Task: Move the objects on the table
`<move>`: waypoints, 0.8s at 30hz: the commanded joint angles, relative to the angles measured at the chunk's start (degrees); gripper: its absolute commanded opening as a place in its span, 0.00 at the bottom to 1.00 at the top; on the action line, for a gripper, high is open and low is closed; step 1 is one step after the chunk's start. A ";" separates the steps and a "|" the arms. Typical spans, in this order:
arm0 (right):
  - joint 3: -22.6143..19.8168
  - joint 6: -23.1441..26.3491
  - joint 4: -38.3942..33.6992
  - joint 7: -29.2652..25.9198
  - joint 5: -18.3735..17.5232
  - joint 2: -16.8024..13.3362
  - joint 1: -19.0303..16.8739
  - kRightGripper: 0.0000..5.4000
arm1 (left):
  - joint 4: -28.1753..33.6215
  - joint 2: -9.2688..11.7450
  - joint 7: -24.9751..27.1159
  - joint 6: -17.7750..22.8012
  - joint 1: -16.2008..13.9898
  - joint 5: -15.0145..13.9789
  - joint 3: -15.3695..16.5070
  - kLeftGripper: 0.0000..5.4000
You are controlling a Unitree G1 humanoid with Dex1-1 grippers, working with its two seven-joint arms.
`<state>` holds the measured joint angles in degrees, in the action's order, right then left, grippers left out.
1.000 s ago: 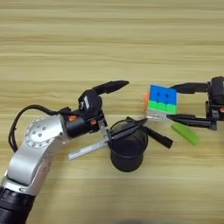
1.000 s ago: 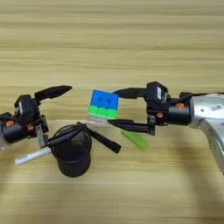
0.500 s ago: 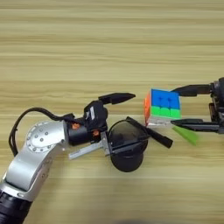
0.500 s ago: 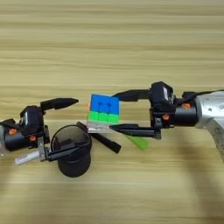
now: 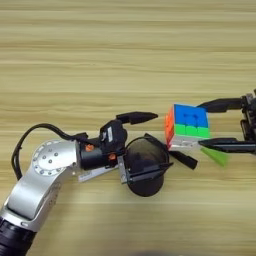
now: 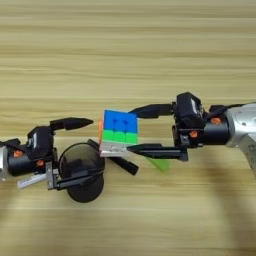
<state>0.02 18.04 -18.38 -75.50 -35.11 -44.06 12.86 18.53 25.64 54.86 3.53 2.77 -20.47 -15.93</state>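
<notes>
On the wooden desk [image 5: 125, 60], our left claw [image 5: 145, 145] is spread above a black cup [image 5: 145, 167]. Our right claw [image 6: 137, 129] is closed on the puzzle cube [image 6: 119, 132], green block [image 6: 159, 163] under it; far edge open.

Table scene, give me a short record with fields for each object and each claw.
table: wooden, bears everything but the cube
puzzle cube: blue face up, at the right claw's fingertips
green block: flat on the table, partly under the right claw's lower finger
black cup: round, mesh-walled; left claw's lower finger across its rim
left claw: open, above the cup
right claw: closed, fingers either side of the cube
</notes>
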 commanded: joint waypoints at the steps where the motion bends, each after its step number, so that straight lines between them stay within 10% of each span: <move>1: 0.01 0.32 -1.57 -0.81 -0.71 -0.80 0.35 0.61 | 0.72 0.85 0.34 -0.06 -0.05 0.67 -0.18 1.00; 16: 2.60 0.08 -3.08 -0.44 -0.33 0.51 -0.51 0.61 | 1.96 0.86 0.59 0.12 -0.38 0.30 -0.65 1.00; 24: 2.33 0.73 -3.76 -0.37 -1.52 0.56 -0.43 0.61 | 2.07 0.87 1.01 -0.20 -0.61 0.18 -0.90 0.81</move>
<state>2.64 18.32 -21.37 -75.80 -35.92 -43.46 12.42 19.69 25.85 55.41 3.49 2.19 -20.51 -16.60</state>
